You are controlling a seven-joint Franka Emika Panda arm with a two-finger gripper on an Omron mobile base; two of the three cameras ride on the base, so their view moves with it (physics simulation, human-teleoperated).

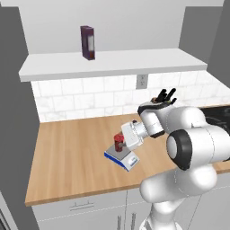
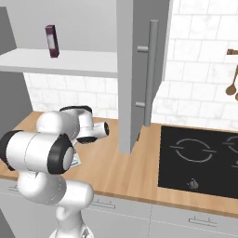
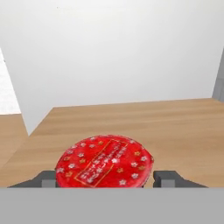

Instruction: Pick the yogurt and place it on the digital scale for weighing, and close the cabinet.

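Fingers [image 3: 168, 177] stood either side of yogurt [image 3: 105, 162], grip unclear; cup sat on scale [image 1: 122, 158] mid-table for weighing; cabinet [image 2: 139, 69] door open.

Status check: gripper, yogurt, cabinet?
Gripper straddling yogurt, jaws apart. Yogurt sitting on scale. Cabinet door open, not yet closed.

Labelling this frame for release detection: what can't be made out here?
- Finger contact: in the hand view the grey fingers flank the red-lidded yogurt cup, but the bottom edge cuts them off; touching or apart is unclear.
- Blue-edged white digital scale: display too small to read in the left base view; the white arm hides it in the right base view.
- Light grey cabinet door: seen edge-on in the right base view, top cropped.
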